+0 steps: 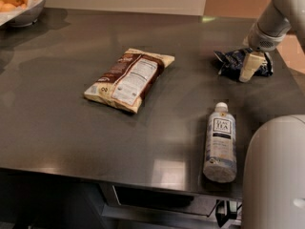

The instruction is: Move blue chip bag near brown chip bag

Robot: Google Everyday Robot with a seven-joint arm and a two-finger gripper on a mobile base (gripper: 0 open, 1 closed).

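Camera view: the gripper (251,66) is seen at the far right of the counter (57,123), set down on the blue chip bag (231,61) and touching its right half. The brown chip bag (128,78) is laid flat well apart, to the left, near the middle. Trouble is likely if the crumpled foil is caught only by a loose fold: the bag could be dropped partway or merely dragged. It could also be nudged off the right edge, which is close. A tea bottle (219,144) is lying on its side on the near right; it could be clipped and sent rolling if the carry is swung low and near. How far the jaws are parted cannot be told, nor whether the bag is truly gripped.
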